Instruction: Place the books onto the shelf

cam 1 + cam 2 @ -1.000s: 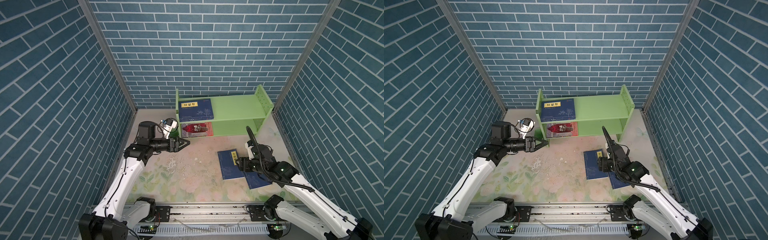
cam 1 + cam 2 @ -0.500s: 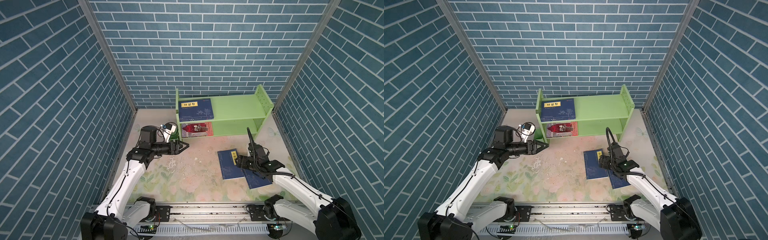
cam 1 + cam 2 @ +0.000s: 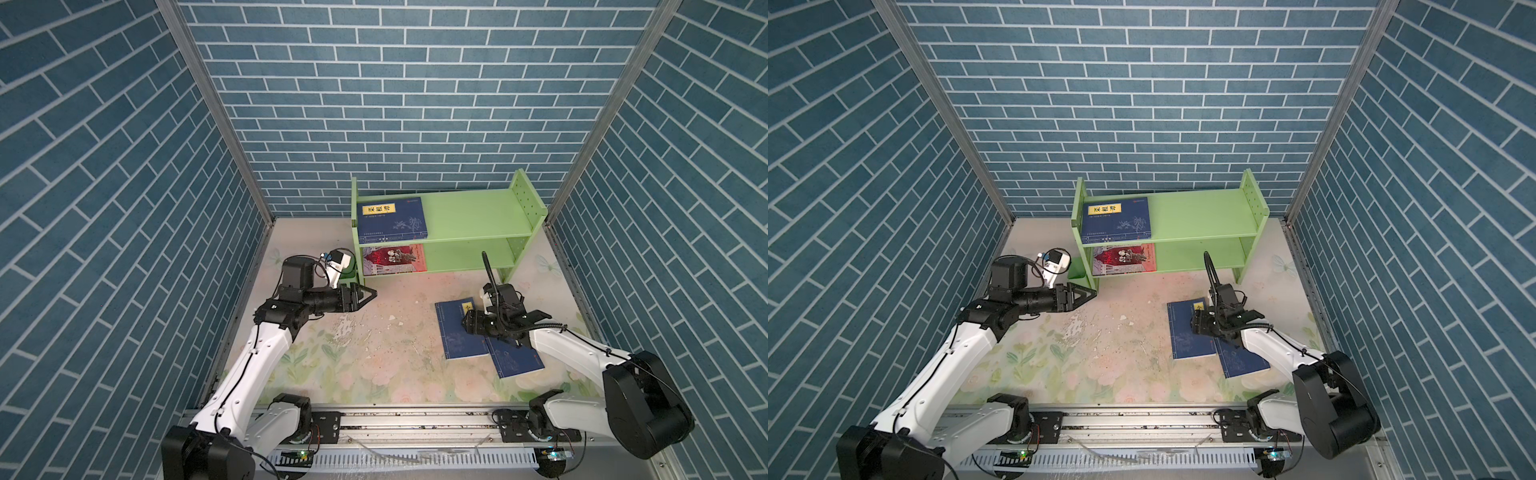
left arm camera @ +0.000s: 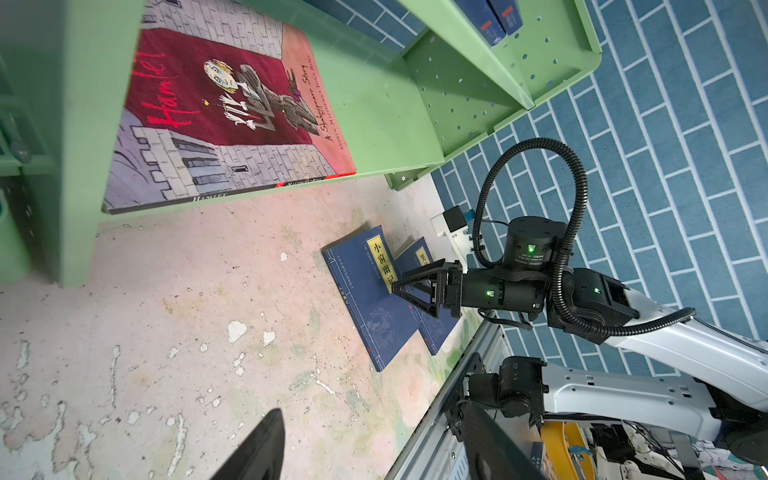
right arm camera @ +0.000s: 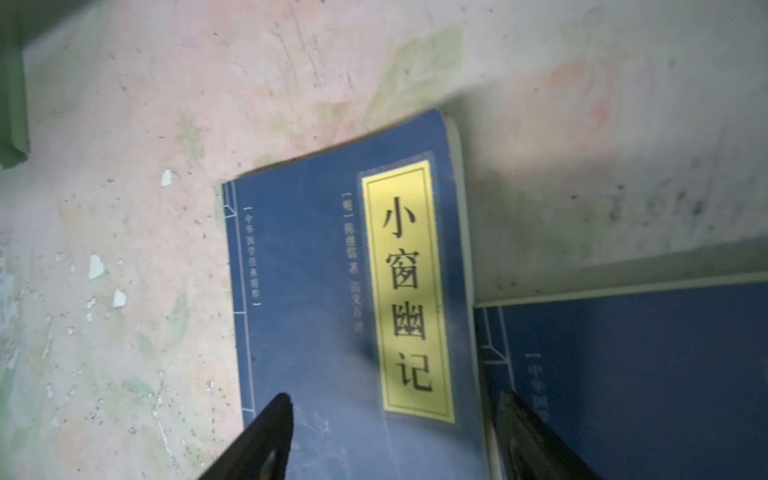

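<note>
One shelf [image 3: 469,216] at 12 o'clock, both tiers free toward 3. Five books: two stacked blue top-tier books [image 3: 392,220], red book [image 3: 392,258] below, loose blue book [image 3: 453,340] touching second loose book [image 3: 517,361] at 4. Right gripper [image 3: 465,323] spread over the loose blue book's edge, left gripper [image 3: 372,295] spread at 10

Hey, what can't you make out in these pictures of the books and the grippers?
- Second book: full title cut off by the right wrist view's edge; right arm covers it in both top views.
- Right gripper: whether it touches the first book; right wrist view blurred, too small in both top views.
- Top-shelf books: small print too small in both top views.
</note>
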Available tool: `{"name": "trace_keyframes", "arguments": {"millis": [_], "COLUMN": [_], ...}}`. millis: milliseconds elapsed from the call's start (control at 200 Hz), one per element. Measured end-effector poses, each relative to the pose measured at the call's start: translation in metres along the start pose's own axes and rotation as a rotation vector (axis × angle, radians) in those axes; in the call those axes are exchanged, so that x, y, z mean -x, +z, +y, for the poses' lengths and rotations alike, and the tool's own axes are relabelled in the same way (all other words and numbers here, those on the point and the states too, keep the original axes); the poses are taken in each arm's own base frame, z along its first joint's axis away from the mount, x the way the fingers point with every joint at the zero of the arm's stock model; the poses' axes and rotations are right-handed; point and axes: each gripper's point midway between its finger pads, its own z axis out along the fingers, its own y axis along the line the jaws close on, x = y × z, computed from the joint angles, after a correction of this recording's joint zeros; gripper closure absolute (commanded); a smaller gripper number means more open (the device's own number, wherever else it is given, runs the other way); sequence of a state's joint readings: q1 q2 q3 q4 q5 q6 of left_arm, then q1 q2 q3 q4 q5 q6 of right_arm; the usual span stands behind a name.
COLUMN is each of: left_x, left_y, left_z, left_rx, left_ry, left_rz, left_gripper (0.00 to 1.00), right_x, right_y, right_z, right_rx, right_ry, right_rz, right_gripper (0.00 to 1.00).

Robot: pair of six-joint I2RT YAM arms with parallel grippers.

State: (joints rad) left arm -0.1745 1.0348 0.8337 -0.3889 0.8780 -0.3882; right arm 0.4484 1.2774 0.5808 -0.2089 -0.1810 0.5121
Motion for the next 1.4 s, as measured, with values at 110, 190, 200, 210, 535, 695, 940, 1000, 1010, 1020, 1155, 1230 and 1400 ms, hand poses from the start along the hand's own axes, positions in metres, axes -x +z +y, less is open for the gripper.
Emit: {"name": "trace_keyframes", "arguments": {"millis": [110,190,200,210,535,695,940,1000,1010,1020,1155,1230,1400], "left_x": [-0.002,-0.005,-0.005,-0.006,-0.035,-0.053,-0.061,-0.064,-0.064,-0.065,-0.077,-0.083,-0.091], "left_y": [0.001,0.003,0.003,0.003,0.018,0.03,0.043,0.049,0.049,0.05,0.063,0.07,0.086], "left_z": [0.006,0.011,0.011,0.012,0.044,0.054,0.061,0.063,0.063,0.063,0.064,0.068,0.077], "left_rx": [0.016,0.03,0.032,0.033,0.075,0.08,0.097,0.102,0.102,0.102,0.101,0.102,0.1], "left_ry": [-0.007,-0.019,-0.021,-0.024,-0.149,-0.214,-0.234,-0.24,-0.24,-0.241,-0.235,-0.243,-0.249], "left_rz": [0.0,0.002,0.002,0.003,0.037,0.077,0.113,0.133,0.136,0.14,0.203,0.228,0.266], "left_gripper": [0.3,0.3,0.3,0.3,0.3,0.31,0.38,0.38,0.38,0.38,0.38,0.38,0.38], "right_x": [0.002,0.002,0.002,0.001,-0.004,-0.016,-0.023,-0.023,-0.024,-0.024,-0.025,-0.021,-0.021], "right_y": [0.001,0.003,0.003,0.003,0.008,0.016,0.027,0.03,0.03,0.031,0.036,0.037,0.041], "right_z": [0.009,0.016,0.017,0.017,0.039,0.051,0.082,0.088,0.089,0.09,0.096,0.094,0.086], "right_rx": [0.043,0.078,0.082,0.086,0.201,0.223,0.257,0.269,0.271,0.273,0.27,0.257,0.22], "right_ry": [-0.02,-0.026,-0.026,-0.026,-0.037,-0.07,-0.123,-0.122,-0.122,-0.124,-0.097,-0.075,-0.026], "right_rz": [0.014,0.025,0.027,0.031,0.073,0.115,0.145,0.142,0.142,0.143,0.135,0.114,0.094], "right_gripper": [0.27,0.29,0.3,0.3,0.34,0.35,0.39,0.4,0.4,0.4,0.4,0.4,0.4]}}
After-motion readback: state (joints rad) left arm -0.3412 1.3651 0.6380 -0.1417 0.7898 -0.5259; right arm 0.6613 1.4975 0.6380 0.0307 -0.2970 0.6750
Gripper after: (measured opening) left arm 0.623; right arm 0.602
